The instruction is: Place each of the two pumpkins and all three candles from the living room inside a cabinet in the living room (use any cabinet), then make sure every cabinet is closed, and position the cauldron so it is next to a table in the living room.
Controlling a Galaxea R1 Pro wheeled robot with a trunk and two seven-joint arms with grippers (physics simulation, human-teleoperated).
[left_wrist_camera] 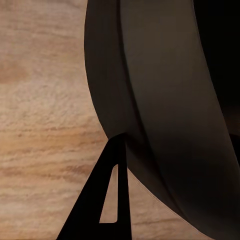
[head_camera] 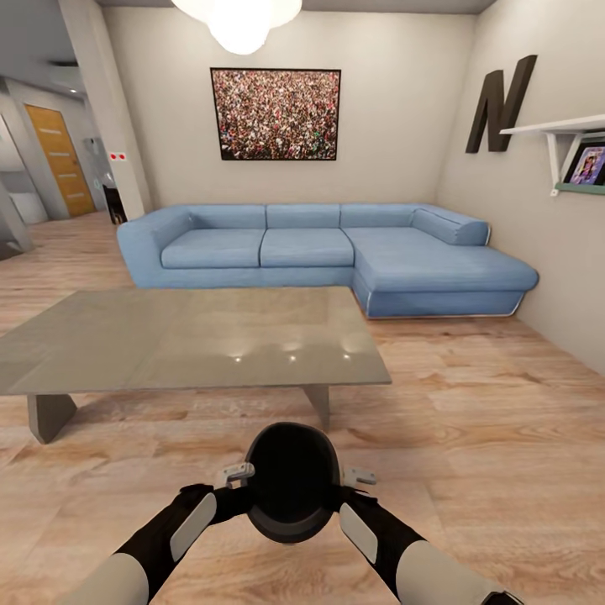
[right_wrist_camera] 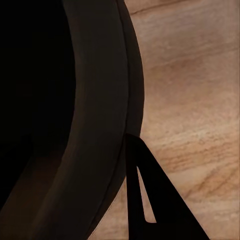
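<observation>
Blue sofa (head_camera: 336, 256), framed picture (head_camera: 276, 114)

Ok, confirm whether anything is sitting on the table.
No, the table top is bare in the head view, showing just light reflections.

The room is evenly bright, lit by a glowing ceiling lamp (head_camera: 238, 21) at twelve o'clock, blown out to white. The table (head_camera: 193, 336) top mirrors it as small glints near its front edge and casts soft shadow on the floor (head_camera: 487, 437). Walls bend slightly toward the edges. In both wrist views the cauldron (left_wrist_camera: 165, 110) reads near-black, its inside featureless, the floor grain soft.
</observation>
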